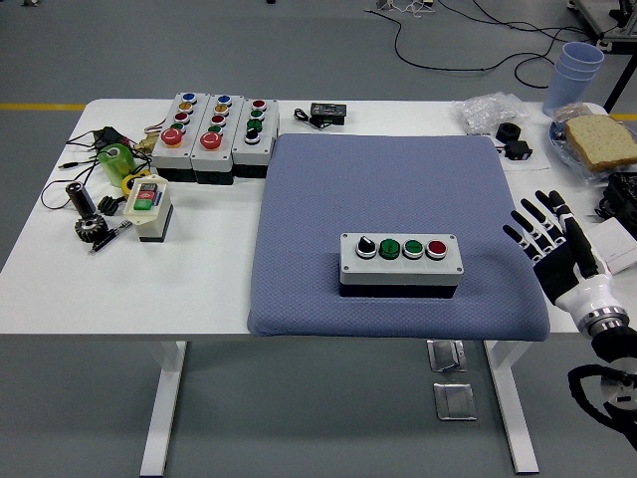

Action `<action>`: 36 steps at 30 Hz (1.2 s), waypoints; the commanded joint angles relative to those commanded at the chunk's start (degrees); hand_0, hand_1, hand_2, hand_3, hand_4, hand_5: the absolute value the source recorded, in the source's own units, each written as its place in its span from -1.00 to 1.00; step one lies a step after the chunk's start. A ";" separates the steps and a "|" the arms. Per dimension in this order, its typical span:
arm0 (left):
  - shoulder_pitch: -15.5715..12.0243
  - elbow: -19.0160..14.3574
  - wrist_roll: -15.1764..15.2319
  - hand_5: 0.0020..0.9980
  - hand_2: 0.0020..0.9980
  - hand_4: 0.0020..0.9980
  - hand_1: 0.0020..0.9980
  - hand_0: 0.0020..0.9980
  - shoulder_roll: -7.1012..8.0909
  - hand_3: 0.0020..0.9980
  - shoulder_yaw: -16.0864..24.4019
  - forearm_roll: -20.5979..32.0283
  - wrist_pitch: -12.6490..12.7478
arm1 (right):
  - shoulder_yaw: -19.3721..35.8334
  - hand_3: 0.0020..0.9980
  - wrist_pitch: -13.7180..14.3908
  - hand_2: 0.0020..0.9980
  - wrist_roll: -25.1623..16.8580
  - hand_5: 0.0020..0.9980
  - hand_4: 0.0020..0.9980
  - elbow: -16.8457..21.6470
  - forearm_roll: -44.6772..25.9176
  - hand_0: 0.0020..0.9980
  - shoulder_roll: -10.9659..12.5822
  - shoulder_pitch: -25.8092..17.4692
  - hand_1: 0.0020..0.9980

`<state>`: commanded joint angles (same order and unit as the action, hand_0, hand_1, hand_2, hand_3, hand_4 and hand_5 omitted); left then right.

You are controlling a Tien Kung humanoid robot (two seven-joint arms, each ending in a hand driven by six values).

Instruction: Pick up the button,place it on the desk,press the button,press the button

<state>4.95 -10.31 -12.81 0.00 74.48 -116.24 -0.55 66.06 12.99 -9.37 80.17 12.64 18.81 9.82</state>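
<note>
Button box: the grey button box (pixel 400 261) lies flat on the blue mat (pixel 388 179), toward the mat's near edge and a little right of its middle.
Buttons on it: along its top run a black knob, two green buttons and a red button at the right end.
Right hand: the right hand (pixel 553 249) hovers at the mat's right edge, right of the button box and clear of it, palm turned up, fingers (pixel 528 221) spread wide and holding nothing.
Left arm: out of sight.
Mat: it covers the middle of the white table (pixel 214 279), reaching almost to the near edge.
Other boxes: three more control boxes (pixel 216 134) stand side by side just past the mat's far left corner, and a small cream switch box (pixel 147 205) sits well left of the mat.
Clutter left: a green roll (pixel 116 162), a black gear piece (pixel 87 211) and some wires lie farther left of the mat.
Clutter right: a stack of blue cups (pixel 574 68), a clear plastic bag (pixel 490 110) and a slice of bread (pixel 601 140) sit beyond the mat's far right corner.
</note>
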 joint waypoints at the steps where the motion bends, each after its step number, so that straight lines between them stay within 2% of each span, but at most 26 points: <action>1: -0.01 0.00 0.00 0.69 0.32 -0.35 0.28 0.31 0.00 0.12 -0.01 0.00 0.00 | 0.01 0.33 0.01 0.40 0.00 -0.38 0.49 0.00 -0.05 0.37 -0.01 -0.01 0.30; 36: 0.91 0.00 0.19 0.71 0.32 -0.35 0.27 0.30 0.00 0.12 -0.28 0.86 0.10 | 0.70 0.30 -0.72 0.38 -2.77 -0.41 0.46 0.01 -4.69 0.34 -0.37 0.50 0.27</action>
<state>5.86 -10.31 -12.62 0.00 74.20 -115.38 -0.45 66.76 12.26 -12.14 80.18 7.95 18.44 10.32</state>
